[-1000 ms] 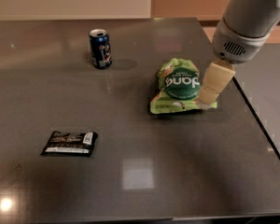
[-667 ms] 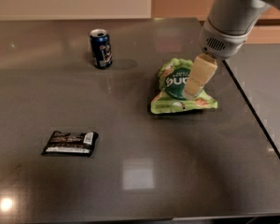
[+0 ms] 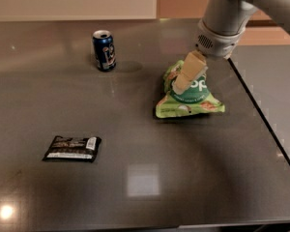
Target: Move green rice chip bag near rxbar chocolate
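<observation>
Gripper (image 3: 181, 85) over green rice chip bag (image 3: 192, 102), can (image 3: 104, 50) beyond

Pincer (image 3: 180, 87) over the green bag (image 3: 192, 102), right side of dark counter (image 3: 135, 129), blue can (image 3: 104, 50) at back, black bar (image 3: 72, 148) front left

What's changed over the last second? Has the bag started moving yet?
The gripper has swung left, from the right edge of the green rice chip bag to over its middle. It has not taken hold yet. The bag, the rxbar chocolate and the soda can have not moved.
</observation>
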{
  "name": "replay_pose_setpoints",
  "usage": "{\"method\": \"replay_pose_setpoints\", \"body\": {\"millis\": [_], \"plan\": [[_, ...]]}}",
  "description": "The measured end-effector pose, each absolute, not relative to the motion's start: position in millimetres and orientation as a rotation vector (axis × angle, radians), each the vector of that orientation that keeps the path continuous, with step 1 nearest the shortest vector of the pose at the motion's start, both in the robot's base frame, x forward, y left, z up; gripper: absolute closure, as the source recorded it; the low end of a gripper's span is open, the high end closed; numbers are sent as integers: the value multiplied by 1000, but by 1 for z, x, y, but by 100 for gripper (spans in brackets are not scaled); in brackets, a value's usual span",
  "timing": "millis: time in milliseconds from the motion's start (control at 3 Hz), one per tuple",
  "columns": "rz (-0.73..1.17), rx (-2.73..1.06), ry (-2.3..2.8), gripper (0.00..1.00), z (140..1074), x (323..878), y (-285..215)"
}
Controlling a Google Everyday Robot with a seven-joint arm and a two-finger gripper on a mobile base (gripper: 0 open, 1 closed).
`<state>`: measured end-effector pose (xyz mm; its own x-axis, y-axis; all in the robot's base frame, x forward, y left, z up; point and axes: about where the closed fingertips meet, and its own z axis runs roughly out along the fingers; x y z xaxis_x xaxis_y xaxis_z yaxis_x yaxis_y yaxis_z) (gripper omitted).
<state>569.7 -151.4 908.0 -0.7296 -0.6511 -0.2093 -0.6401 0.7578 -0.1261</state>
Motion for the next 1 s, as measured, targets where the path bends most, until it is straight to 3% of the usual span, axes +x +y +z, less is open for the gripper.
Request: {"method": "replay_pose_setpoints", "body": {"millis": [667, 1000], "plan": [[-49, -897, 2849, 0, 879, 577, -144], [-45, -889, 2879, 18, 873, 578, -139]]}}
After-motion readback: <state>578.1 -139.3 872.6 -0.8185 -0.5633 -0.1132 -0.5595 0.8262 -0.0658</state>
